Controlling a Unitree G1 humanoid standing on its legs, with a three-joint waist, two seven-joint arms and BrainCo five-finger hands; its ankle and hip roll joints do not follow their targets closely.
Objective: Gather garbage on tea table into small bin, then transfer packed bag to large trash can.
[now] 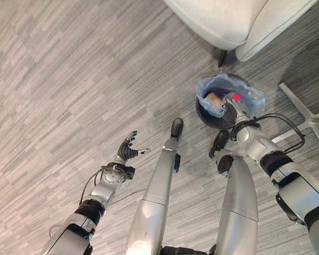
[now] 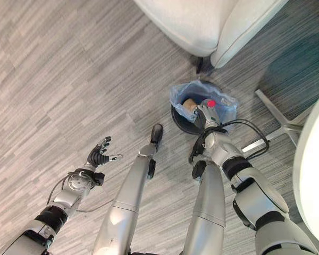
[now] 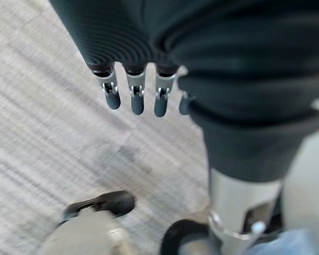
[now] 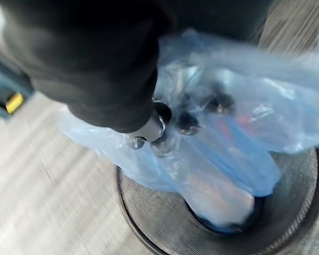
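A small black mesh bin (image 1: 207,114) stands on the floor with a blue plastic bag (image 1: 250,93) in it. A brown piece of rubbish (image 1: 211,98) and something red (image 2: 211,103) show at the bag's mouth. My right hand (image 2: 207,111) reaches down into the bag's top. In the right wrist view its fingers (image 4: 175,122) are curled into the gathered blue bag (image 4: 223,159), which bulges above the bin's rim (image 4: 149,234). My left hand (image 1: 128,151) hangs over bare floor to the left, fingers (image 3: 135,98) straight and holding nothing.
A pale upholstered seat (image 1: 228,21) stands just beyond the bin, one dark foot close to it. Silver star-base legs (image 1: 303,114) spread to the bin's right. A white rounded edge (image 2: 313,175) runs along the far right. Grey plank floor (image 1: 69,79) stretches to the left.
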